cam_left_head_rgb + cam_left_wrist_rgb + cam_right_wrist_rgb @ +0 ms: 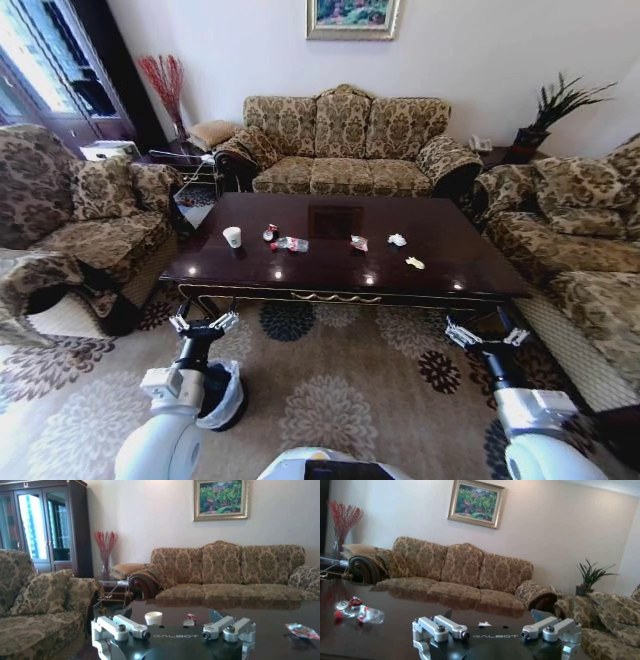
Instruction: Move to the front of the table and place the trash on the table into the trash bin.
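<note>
Nearest the robot, on the patterned carpet by its left arm, stands the trash bin (222, 392), black with a white bag folded over the rim, well short of the table's front edge. Just above it the left tool (204, 323) hovers with fingers spread and nothing between them; the right tool (486, 335) hangs likewise released and empty at the far right, both just before the table (330, 280) and not over it.

On the glossy dark top the trash lies in a loose row, pieces apart from one another. At the left stands a white paper cup (232, 237), upright: light, thin-walled and easily crushed, so I judge it best taken gently across the body near the rim. Beside it lies a clear plastic bottle (291, 244) with red label on its side; it looks light, smooth and apt to roll or slip, so a hold across the middle seems soundest. A small red-and-white piece (269, 233) sits just behind it. Further right come a colourful wrapper (359, 242), a crumpled white tissue (397, 240) and a yellowish scrap (414, 263), all soft, flat and nearly weightless; pinching them off a slick surface will likely be the fiddly part
</note>
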